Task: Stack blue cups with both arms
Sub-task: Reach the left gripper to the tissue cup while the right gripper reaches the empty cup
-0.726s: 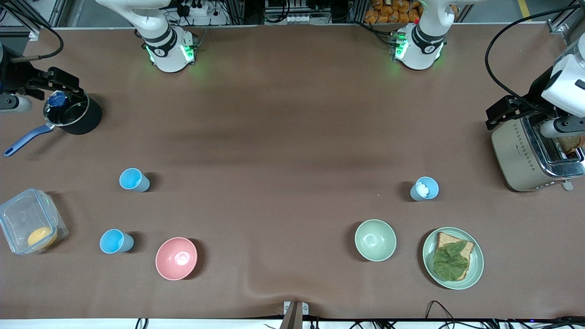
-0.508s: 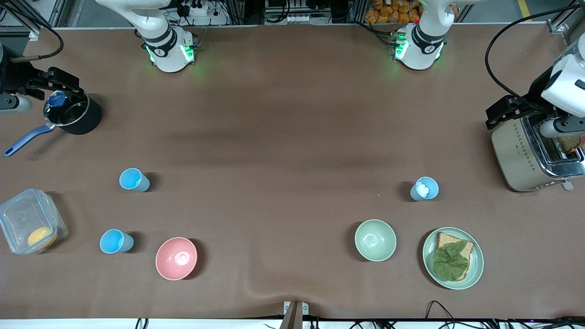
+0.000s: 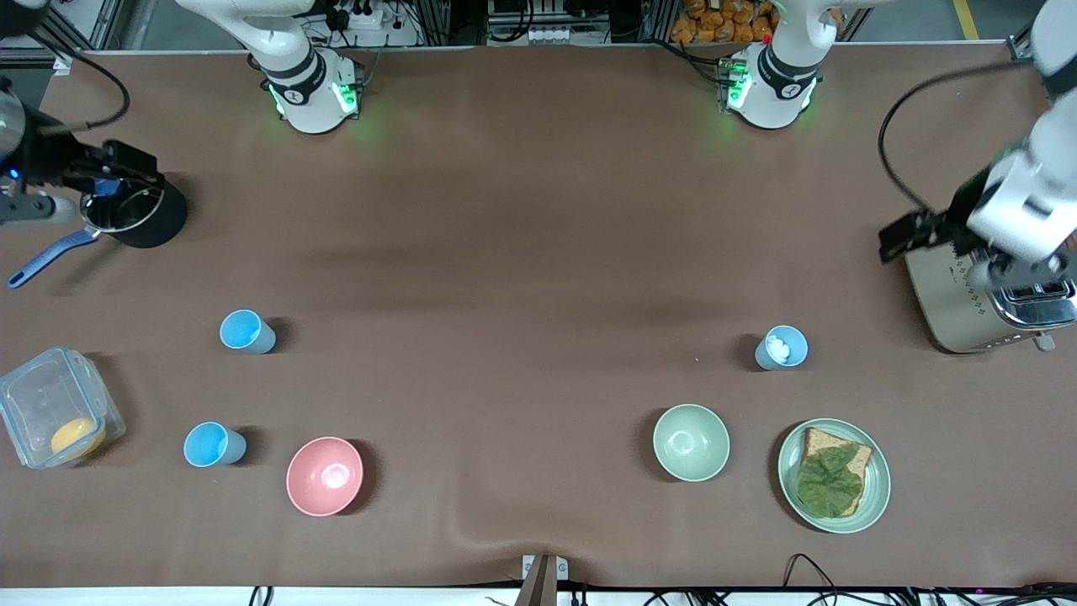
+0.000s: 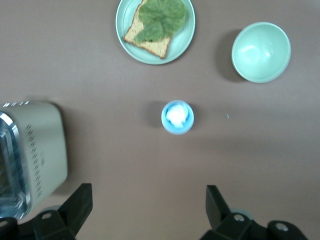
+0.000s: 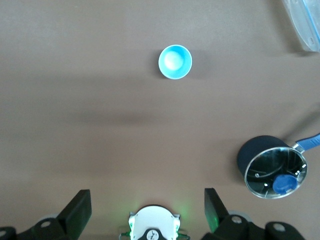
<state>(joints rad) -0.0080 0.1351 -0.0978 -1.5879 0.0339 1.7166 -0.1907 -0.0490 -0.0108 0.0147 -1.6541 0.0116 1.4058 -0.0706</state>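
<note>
Three blue cups stand upright on the brown table. One [image 3: 246, 331] is toward the right arm's end and also shows in the right wrist view [image 5: 175, 62]. A second [image 3: 213, 444] stands nearer the front camera, beside the pink bowl [image 3: 325, 475]. A duller cup [image 3: 781, 348] with white bits inside stands toward the left arm's end and also shows in the left wrist view [image 4: 177, 117]. My right gripper [image 3: 118, 164] [image 5: 146, 210] is open and empty, high over the black pot [image 3: 135, 215]. My left gripper [image 3: 913, 236] [image 4: 148, 210] is open and empty, high beside the toaster [image 3: 968, 303].
A pale green bowl [image 3: 691, 442] and a green plate [image 3: 875, 497] with bread and lettuce lie near the duller cup. A clear lidded box [image 3: 50, 417] holding something orange sits at the right arm's end. The pot has a blue handle [image 3: 42, 257].
Both arms have lowered and shifted slightly. The left gripper has shifted slightly beside the toaster. The right gripper has shifted slightly over the pot. The cups have not moved.
</note>
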